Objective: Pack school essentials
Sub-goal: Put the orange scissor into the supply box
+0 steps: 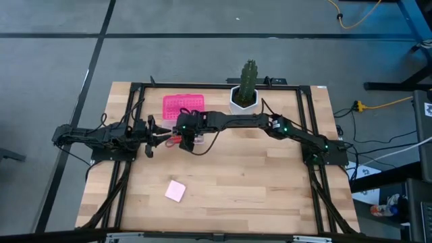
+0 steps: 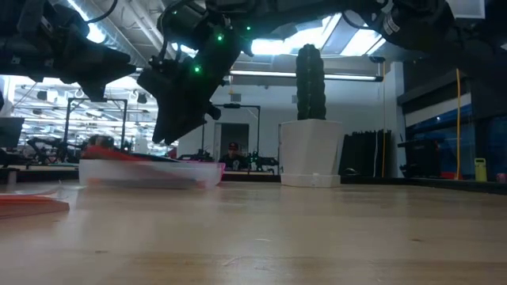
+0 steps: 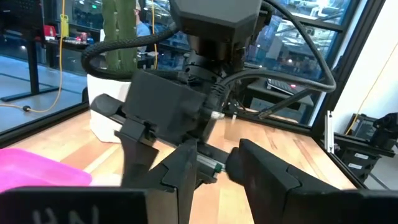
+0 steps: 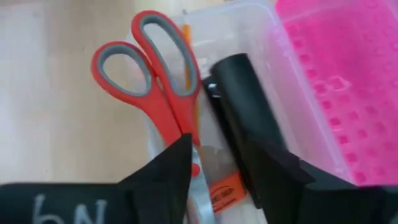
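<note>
From above, both grippers are meeting mid-table by the box [image 1: 183, 138]; pad [image 1: 175, 191] lying apart. R wrist view: right gripper [image 4: 214, 163], fingers open, hovering over scissors [image 4: 163, 99] sticking half out. Bumping could knock them out. Left fingers open too.

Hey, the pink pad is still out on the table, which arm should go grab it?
Probably left. The pad lies on the left half, nearer the left hand. The right hand is stretched across, busy over the scissors in the box.
</note>
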You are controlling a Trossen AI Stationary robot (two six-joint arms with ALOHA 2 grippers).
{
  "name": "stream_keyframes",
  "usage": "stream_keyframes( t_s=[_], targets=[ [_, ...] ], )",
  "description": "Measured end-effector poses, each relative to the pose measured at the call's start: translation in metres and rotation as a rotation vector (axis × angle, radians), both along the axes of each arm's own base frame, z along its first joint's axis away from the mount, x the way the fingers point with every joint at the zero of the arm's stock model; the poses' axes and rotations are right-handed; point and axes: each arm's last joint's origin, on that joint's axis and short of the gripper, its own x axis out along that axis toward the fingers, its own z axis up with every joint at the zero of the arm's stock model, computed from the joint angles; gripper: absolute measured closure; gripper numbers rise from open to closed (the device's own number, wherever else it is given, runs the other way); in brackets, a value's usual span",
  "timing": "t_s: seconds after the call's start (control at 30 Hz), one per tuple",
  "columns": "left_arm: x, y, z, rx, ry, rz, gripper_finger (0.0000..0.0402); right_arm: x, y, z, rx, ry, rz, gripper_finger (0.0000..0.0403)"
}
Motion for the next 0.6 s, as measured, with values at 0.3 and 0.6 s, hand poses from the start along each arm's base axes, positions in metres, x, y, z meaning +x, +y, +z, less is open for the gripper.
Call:
stream_keyframes(
  t_s=[0.3, 0.6],
  targets=[
    [0.0, 0.0, 0.0, -0.002, -0.001, 0.0, 0.0288, 0.003, 0.004, 0.016, 0.064, -0.083, 0.01, 0.0207],
    [0.0, 0.0, 0.0, 0.002, 0.001, 0.0, 0.0288, 0.017, 0.039, 0.002, 0.151, -0.166, 0.235, 0.0206]
  ],
)
